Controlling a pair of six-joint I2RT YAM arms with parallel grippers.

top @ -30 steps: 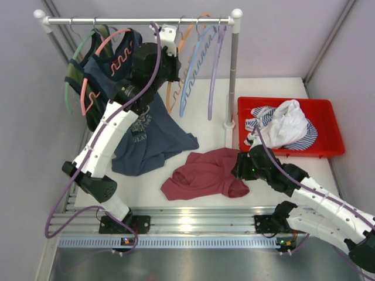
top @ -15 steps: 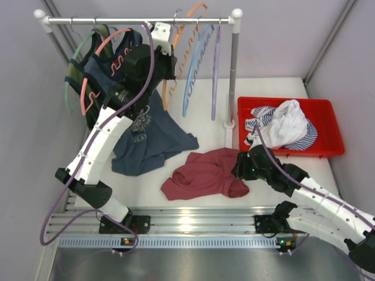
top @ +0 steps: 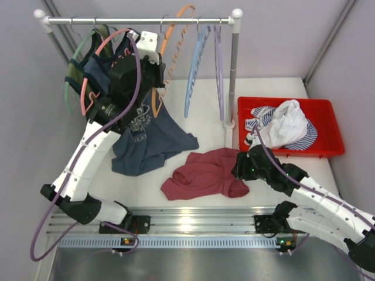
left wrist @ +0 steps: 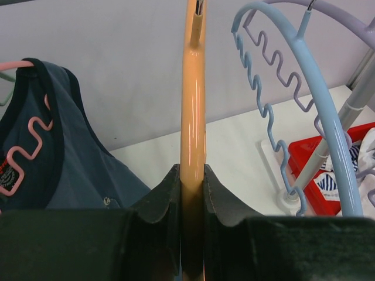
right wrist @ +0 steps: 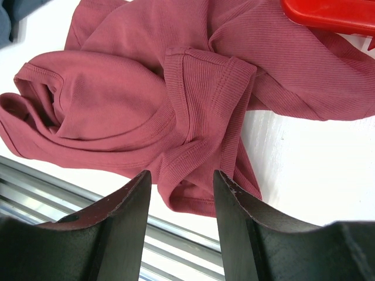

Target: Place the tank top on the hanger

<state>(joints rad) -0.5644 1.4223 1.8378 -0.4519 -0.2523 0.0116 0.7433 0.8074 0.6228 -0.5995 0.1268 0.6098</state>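
tank top [right wrist: 193, 111]: maroon, ribbed, crumpled | hanger [left wrist: 193, 105]: orange, clamped by left hand [left wrist: 192, 177]

I read the hanger [left wrist: 193, 117] as smooth, glossy orange plastic with a bright streak of highlight. The left end effector [left wrist: 192, 175] looks matt black and slightly grainy. The tank top [right wrist: 193, 88] is finely ribbed, matt maroon cloth with stitched hems. The far rail [top: 140, 20] is shiny metal, and the tray [top: 328, 151] on the right is glossy red plastic.
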